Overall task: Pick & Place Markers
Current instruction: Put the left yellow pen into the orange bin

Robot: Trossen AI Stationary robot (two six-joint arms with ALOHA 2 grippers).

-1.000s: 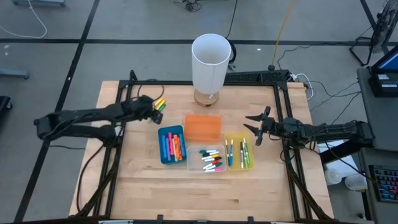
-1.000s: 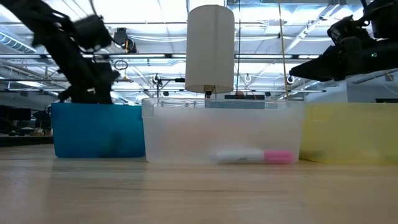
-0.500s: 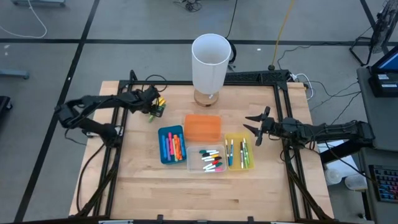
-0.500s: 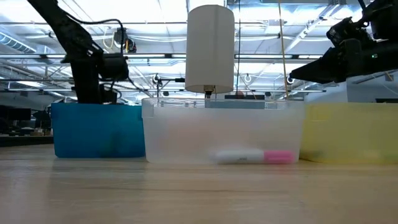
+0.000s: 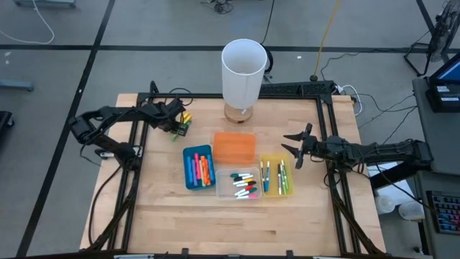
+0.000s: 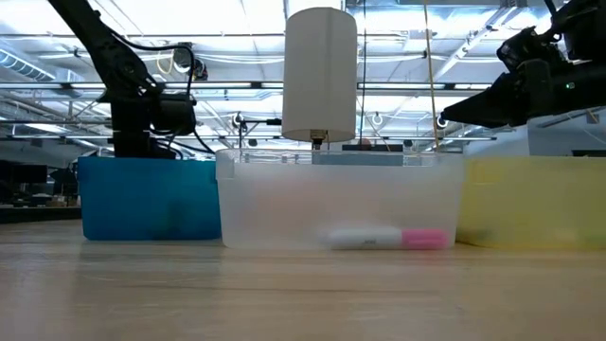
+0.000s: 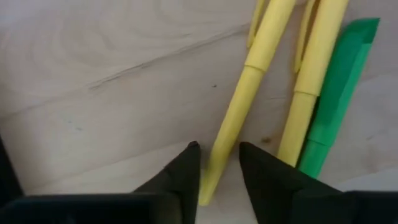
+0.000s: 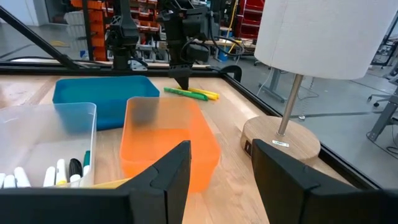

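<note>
Two slim yellow plastic markers (image 7: 249, 93) and a green one (image 7: 336, 93) lie side by side on the wooden table (image 5: 165, 208). The left gripper (image 7: 217, 168) straddles one yellow marker's tip, jaws apart; the right gripper (image 5: 293, 147) hovers parted beside the yellow bin (image 5: 277, 157).

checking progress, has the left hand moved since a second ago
Yes. In the high view the left hand has come down, and now sits low over the loose yellow and green markers.

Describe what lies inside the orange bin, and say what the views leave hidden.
Nothing can be seen inside the orange bin: the high view shows only its orange floor, and the right wrist view shows no marker through its translucent walls. The low view hides it behind the clear bin.
</note>
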